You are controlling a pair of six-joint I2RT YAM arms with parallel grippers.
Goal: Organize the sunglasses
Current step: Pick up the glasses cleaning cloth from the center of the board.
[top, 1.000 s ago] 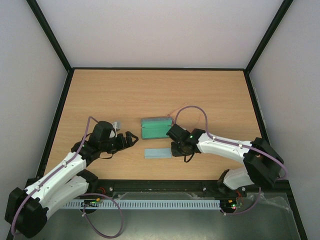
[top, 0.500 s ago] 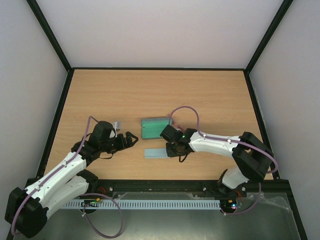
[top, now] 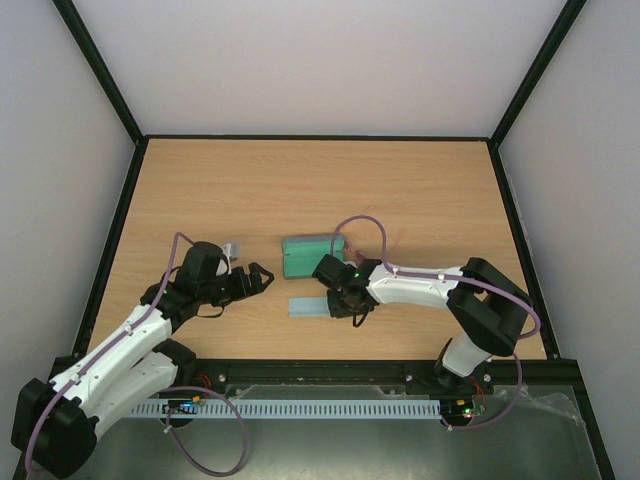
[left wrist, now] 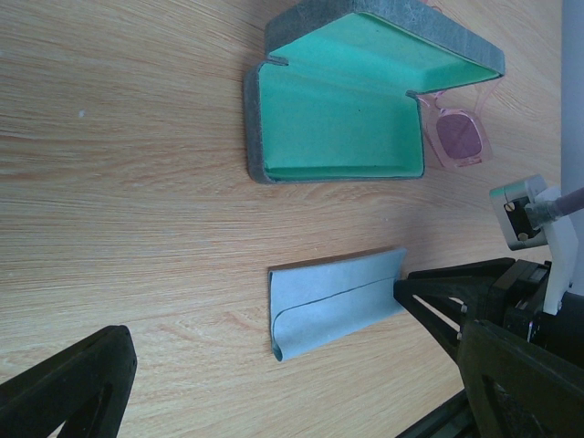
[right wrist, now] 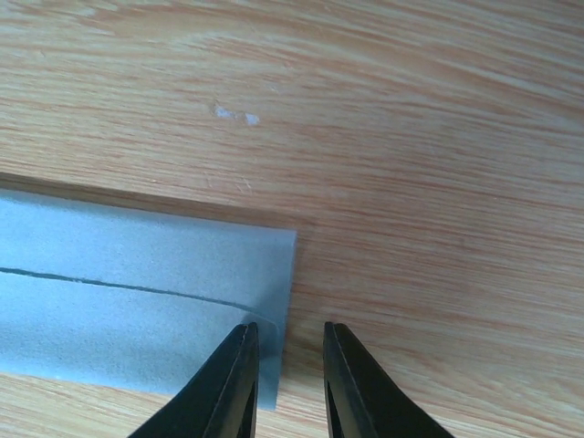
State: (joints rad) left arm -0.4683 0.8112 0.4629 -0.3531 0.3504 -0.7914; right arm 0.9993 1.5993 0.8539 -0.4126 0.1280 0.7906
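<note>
No writing, label, brand mark, number or sign was legible anywhere, whether on the open case [left wrist: 338, 100], the folded cloth [left wrist: 333, 301], the sunglasses [left wrist: 459, 139] or the tabletop [left wrist: 137, 182].

The sunglasses [left wrist: 459, 139] are hiding mostly behind the open case [left wrist: 338, 109], ahead of the left gripper [left wrist: 297, 338], with only one pink lens showing. Under the right gripper [right wrist: 288, 327], the cloth [right wrist: 128, 310] is running off the left edge. The left gripper's own fingers [left wrist: 82, 388] are blurring and cropped below.

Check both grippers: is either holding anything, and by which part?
Nothing is held. The right gripper straddles the cloth at its right edge, jaws apart; the left gripper is open, empty.
</note>
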